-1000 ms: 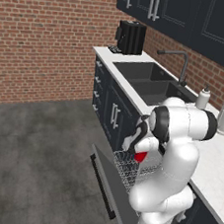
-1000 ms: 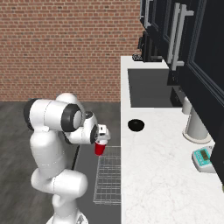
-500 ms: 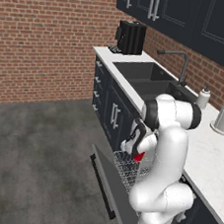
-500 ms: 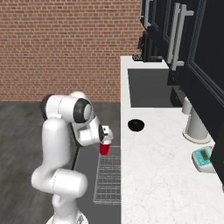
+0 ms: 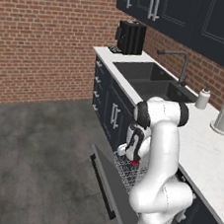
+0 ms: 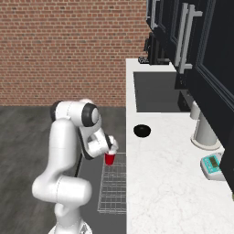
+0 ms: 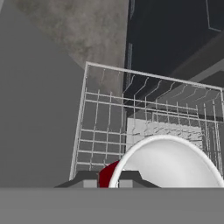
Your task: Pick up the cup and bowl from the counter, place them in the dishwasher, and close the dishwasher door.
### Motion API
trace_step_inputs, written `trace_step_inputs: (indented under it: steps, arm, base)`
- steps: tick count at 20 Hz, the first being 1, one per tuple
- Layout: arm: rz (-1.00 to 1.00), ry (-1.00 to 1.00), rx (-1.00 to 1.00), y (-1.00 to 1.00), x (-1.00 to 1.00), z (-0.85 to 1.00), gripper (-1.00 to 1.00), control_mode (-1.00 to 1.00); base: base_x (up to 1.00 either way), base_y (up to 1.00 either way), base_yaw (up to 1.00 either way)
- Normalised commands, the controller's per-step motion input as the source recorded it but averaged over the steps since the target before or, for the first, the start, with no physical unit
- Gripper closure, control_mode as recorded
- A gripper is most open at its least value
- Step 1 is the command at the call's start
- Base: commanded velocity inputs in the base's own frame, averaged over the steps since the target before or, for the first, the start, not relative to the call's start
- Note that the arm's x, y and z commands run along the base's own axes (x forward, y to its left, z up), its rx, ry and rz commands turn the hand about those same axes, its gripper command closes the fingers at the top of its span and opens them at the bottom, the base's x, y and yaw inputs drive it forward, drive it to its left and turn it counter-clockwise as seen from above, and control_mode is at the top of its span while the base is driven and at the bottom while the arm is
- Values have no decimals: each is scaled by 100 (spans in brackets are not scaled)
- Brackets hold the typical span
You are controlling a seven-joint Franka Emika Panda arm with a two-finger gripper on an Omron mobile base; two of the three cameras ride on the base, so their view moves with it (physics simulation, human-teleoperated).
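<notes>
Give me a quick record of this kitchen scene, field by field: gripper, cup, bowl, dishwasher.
gripper: shut on the cup, above the rack
cup: red, held over the white wire rack
bowl: black, on the counter near the sink
dishwasher door: open, folded down
rack: pulled out

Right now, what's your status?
Gripper shut on cup, above dishwasher rack. Bowl on counter. Door open. Nothing in the way.

so the end effector (image 5: 131,156) is clamped on the red cup (image 5: 134,161) right above the white wire rack (image 5: 129,172), which is pulled out over the dropped-open dishwasher door (image 5: 109,183) below the surface (image 5: 209,156).
</notes>
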Motion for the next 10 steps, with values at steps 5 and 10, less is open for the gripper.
trace_step_inputs:
  steps: [5, 10]
  arm:
    - [0, 0, 0, -5, 26, -29, 100, -100]
    - [0, 0, 0, -5, 26, -21, 100, -100]
  base:
    - [0, 0, 0]
    - [0, 0, 0]
